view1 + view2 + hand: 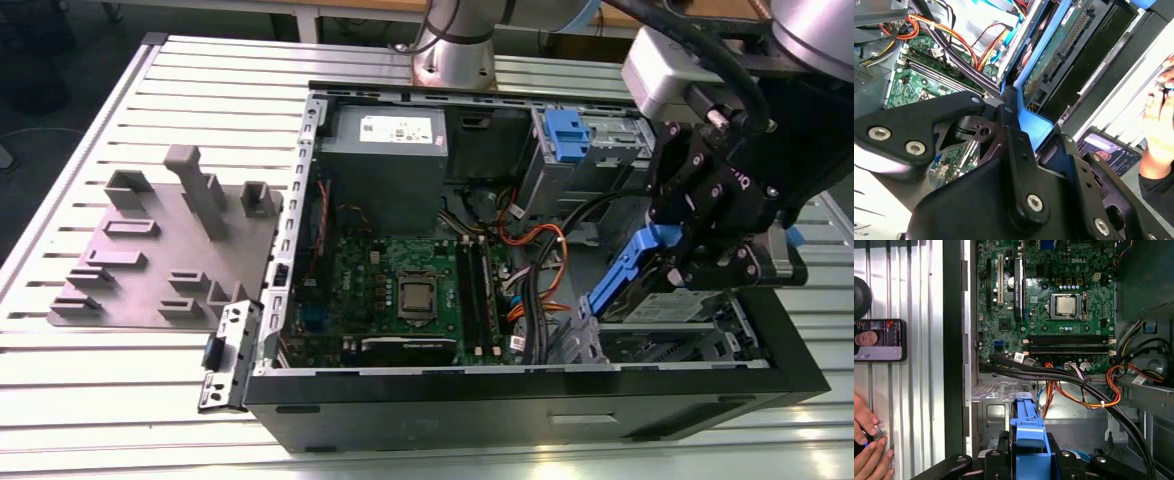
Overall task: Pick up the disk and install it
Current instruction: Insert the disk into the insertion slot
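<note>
Exterior view: gripping disk (625,285) in end effector (707,255), holding it tilted over drive bay (681,345) at exterior view's right of open case (534,400) lying on worktop (120,400).
Second wrist view: pinching disk (1035,126) at blue end between fingers (1015,135); showing hand (1156,100) beyond case.
First wrist view: holding disk (1029,437) clamped inside case, motherboard (1054,305) beyond; showing phone (879,340) on worktop.

Robotics lab: slotted aluminium bench (107,400), opened computer case (534,400), grey fixture plate (134,290), arm base (454,50).
</note>
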